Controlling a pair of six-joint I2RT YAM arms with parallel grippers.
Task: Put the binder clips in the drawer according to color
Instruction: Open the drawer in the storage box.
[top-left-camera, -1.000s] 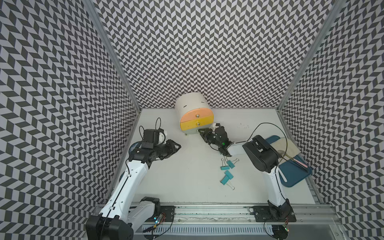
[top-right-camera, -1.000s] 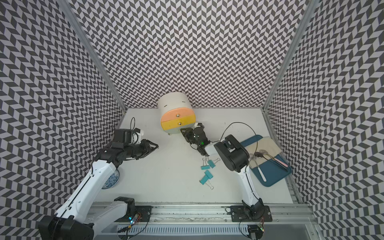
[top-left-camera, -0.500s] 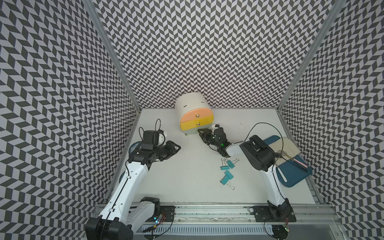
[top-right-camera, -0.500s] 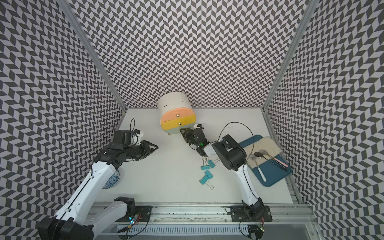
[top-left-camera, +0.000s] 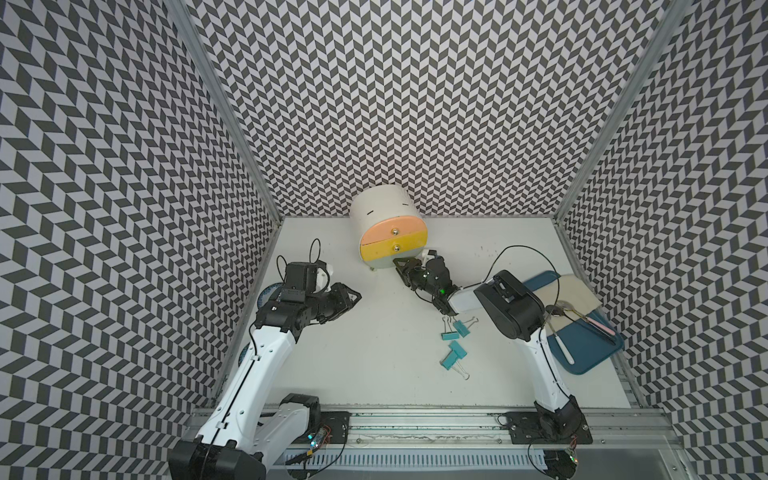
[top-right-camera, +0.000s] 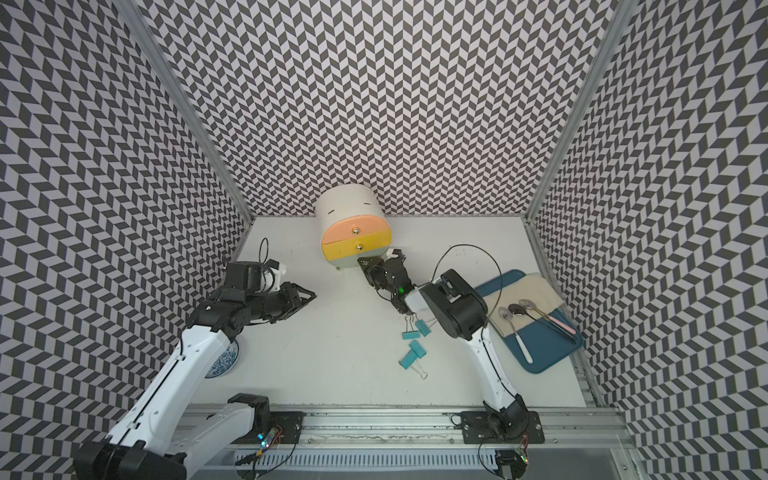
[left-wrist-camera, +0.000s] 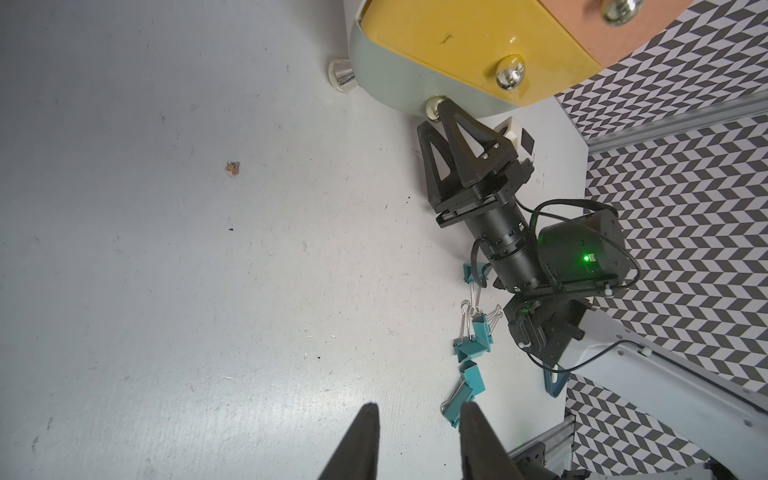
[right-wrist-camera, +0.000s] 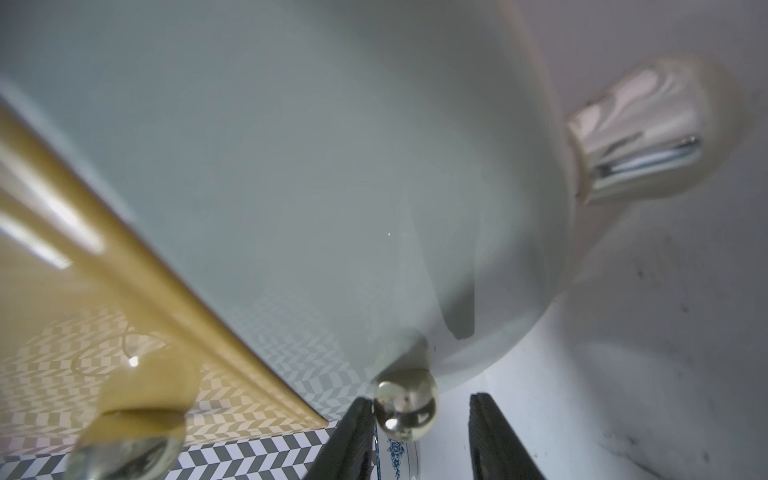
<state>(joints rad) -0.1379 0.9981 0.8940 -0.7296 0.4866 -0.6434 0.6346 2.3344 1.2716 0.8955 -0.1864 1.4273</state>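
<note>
Right fingers (right-wrist-camera: 353, 440) straddle the knob (right-wrist-camera: 405, 409) of the pale grey bottom drawer (right-wrist-camera: 332, 166), parted, gripping nothing. Left fingers (left-wrist-camera: 365, 440) hover apart, empty. Teal binder clips (top-left-camera: 460, 328) lie beside the right arm (top-left-camera: 509, 307).

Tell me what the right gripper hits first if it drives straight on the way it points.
The bottom drawer's knob: in the right wrist view it sits between the open fingers of the right gripper, apparently against one. Right behind it is the pale grey drawer front.

No legible text, label, brand or number on any surface. Two short dark marks (top-left-camera: 369, 212) atop the drawer (top-left-camera: 382, 208) are possibly slots, not characters.
</note>
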